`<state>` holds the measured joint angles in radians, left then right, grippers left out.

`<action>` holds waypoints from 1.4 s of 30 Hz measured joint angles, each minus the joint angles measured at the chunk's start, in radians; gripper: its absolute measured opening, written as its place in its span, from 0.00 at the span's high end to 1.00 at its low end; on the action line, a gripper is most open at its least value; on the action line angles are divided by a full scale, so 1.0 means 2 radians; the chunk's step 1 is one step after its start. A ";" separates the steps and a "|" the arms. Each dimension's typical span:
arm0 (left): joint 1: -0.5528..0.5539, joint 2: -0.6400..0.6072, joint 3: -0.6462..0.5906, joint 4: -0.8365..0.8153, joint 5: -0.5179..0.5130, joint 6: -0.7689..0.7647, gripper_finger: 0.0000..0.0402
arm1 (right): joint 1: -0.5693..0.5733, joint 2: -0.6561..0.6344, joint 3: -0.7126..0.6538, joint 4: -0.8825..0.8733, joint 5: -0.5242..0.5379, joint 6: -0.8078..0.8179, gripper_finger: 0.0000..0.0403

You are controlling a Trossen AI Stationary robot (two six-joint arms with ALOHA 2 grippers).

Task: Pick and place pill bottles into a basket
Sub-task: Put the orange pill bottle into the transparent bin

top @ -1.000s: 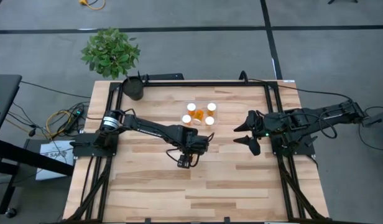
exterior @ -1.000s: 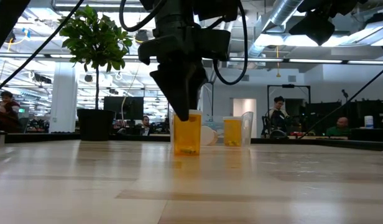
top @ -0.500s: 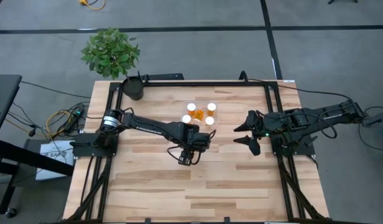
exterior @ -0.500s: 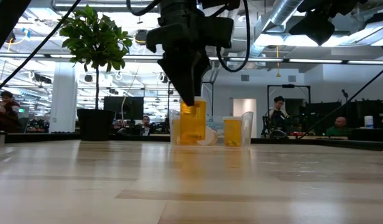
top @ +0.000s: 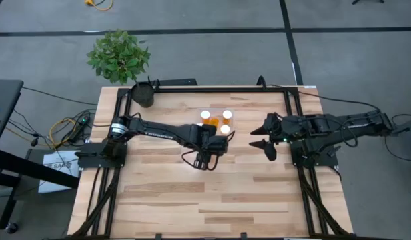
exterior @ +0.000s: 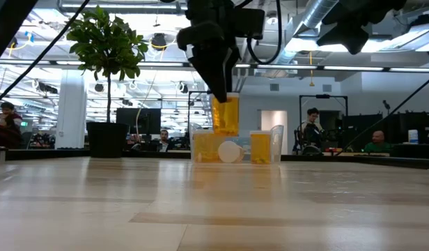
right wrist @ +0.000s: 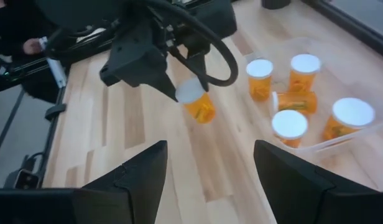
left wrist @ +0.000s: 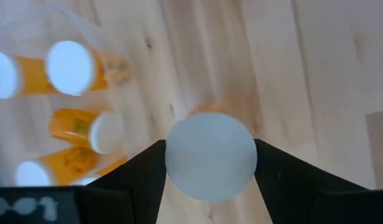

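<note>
Left gripper (exterior: 223, 97) clamping a pill bottle (exterior: 225, 115) by its white cap, holding it above the table (top: 192, 193), just near-left of the clear basket (right wrist: 341, 140) containing five other bottles (right wrist: 290, 127). Right gripper (top: 259, 141) hanging spread and empty, right of the basket.

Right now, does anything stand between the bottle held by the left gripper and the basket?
Nothing visible does. The left gripper holds the pill bottle above bare wood beside the basket, which already holds five bottles.
</note>
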<state>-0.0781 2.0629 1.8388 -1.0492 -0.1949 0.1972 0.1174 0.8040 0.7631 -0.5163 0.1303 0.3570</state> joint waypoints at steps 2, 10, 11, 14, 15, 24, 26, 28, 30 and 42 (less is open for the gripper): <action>0.006 0.000 0.006 0.000 -0.001 0.002 0.47 | -0.011 0.000 0.000 0.000 0.000 -0.005 0.42; 0.034 0.000 0.037 0.000 -0.012 0.019 0.47 | -0.071 0.000 0.000 0.000 0.000 -0.025 0.42; 0.039 0.000 0.041 0.000 -0.012 0.022 0.47 | -0.079 0.000 0.000 0.000 0.000 -0.030 0.42; 0.055 0.000 0.050 0.000 -0.014 0.026 0.47 | -0.105 0.000 0.000 0.000 0.001 -0.048 0.42; 0.061 0.000 0.053 0.000 -0.014 0.029 0.47 | -0.113 0.000 0.000 0.000 0.001 -0.053 0.42; 0.112 0.000 0.072 0.000 -0.017 0.064 0.47 | -0.183 0.000 0.000 0.002 0.001 -0.104 0.42; 0.122 0.000 0.072 -0.003 -0.015 0.072 0.47 | -0.197 0.000 0.000 0.005 0.001 -0.112 0.42; 0.132 0.000 0.072 -0.012 -0.009 0.085 0.47 | -0.209 0.000 0.000 0.010 0.001 -0.118 0.42; 0.140 0.000 0.072 -0.014 0.002 0.099 0.47 | -0.221 0.000 0.000 0.018 0.001 -0.127 0.42; 0.168 0.000 0.068 -0.049 0.060 0.153 0.47 | -0.279 0.001 0.000 0.027 0.000 -0.141 0.42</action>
<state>0.2581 2.0628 1.9747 -1.1476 -0.0758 0.5023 -0.4409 0.8055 0.7635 -0.4628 0.1293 0.0741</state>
